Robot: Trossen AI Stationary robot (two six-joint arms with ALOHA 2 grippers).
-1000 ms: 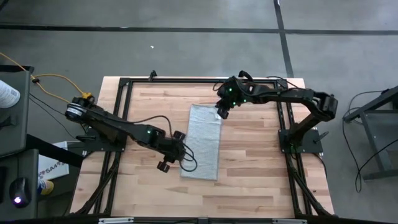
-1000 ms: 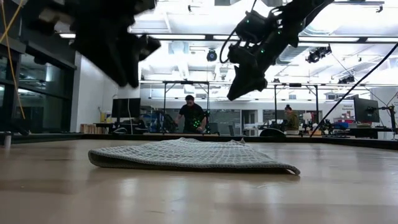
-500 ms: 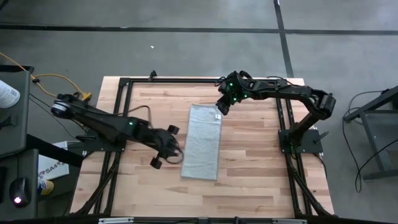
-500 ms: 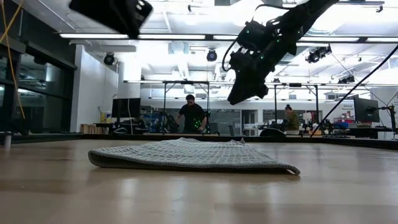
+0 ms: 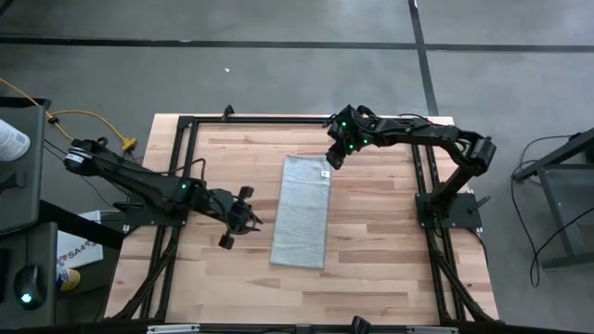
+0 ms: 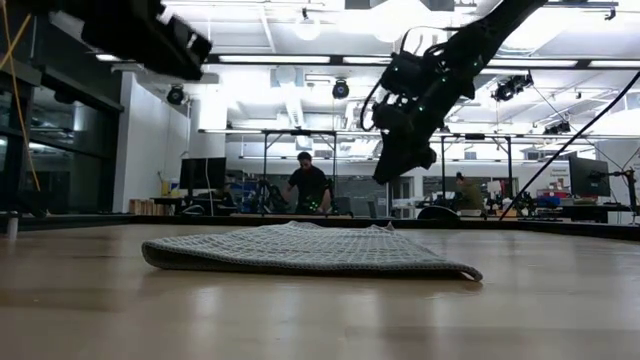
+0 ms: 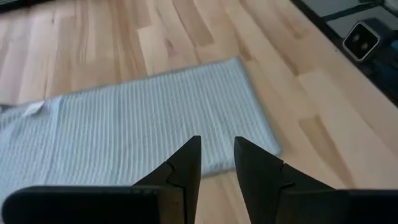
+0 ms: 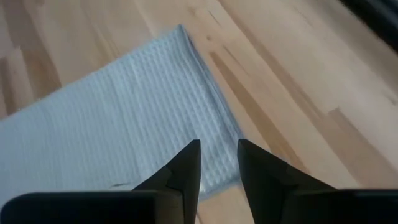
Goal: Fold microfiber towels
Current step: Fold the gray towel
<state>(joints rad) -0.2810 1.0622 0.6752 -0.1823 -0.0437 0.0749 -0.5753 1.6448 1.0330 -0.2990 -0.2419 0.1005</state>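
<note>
Left gripper (image 5: 234,217) hangs left of centre in the overhead frame, just off the towel's long left edge, holding nothing; your wrist camera shows its fingers (image 7: 184,167) set close together with only a narrow gap between them. Right gripper (image 5: 336,156) hovers at the towel's upper right corner, also empty, its fingers (image 8: 186,163) likewise nearly closed. In the table-level frame it rides well above the cloth, upper right of centre.

Towel (image 5: 303,211) lies at the middle of the overhead frame as a long narrow strip, running top to bottom on the wooden table (image 5: 390,241). In the table-level frame it lies flat and low, with a rounded doubled edge (image 6: 160,257) at left, which suggests one fold is already made. A small tag (image 7: 32,110) shows near one corner in the left wrist frame.

Handling assessment: treat the cloth as light, thin and limp. It will sag and drag if you lift it by one point. You should take hold at the two corners of one short end, pinching both layers together, and carry that end over to the other.
</note>
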